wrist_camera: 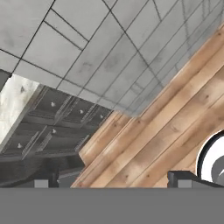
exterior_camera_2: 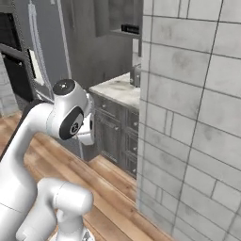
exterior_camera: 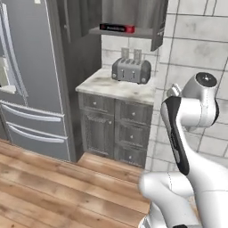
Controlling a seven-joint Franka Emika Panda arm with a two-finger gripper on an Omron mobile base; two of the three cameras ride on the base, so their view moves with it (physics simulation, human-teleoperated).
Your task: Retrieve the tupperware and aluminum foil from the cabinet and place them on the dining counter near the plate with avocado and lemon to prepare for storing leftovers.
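- gripper [wrist_camera: 111,183] jaws spread wide with nothing between them, the two dark tips aimed over wood flooring [wrist_camera: 175,127] toward the lower drawer cabinets [wrist_camera: 57,127] and a grey tiled wall [wrist_camera: 100,52].
- aluminum foil [exterior_camera: 116,28], a black box with red ends, lies on the inner shelf of the cabinet [exterior_camera: 129,18], directly above the toaster [exterior_camera: 131,70].
- toaster sits on the small marble counter [exterior_camera: 111,87], beside the steel refrigerator [exterior_camera: 31,75].
- white arm [exterior_camera: 187,133] stands folded well short of the cabinet.
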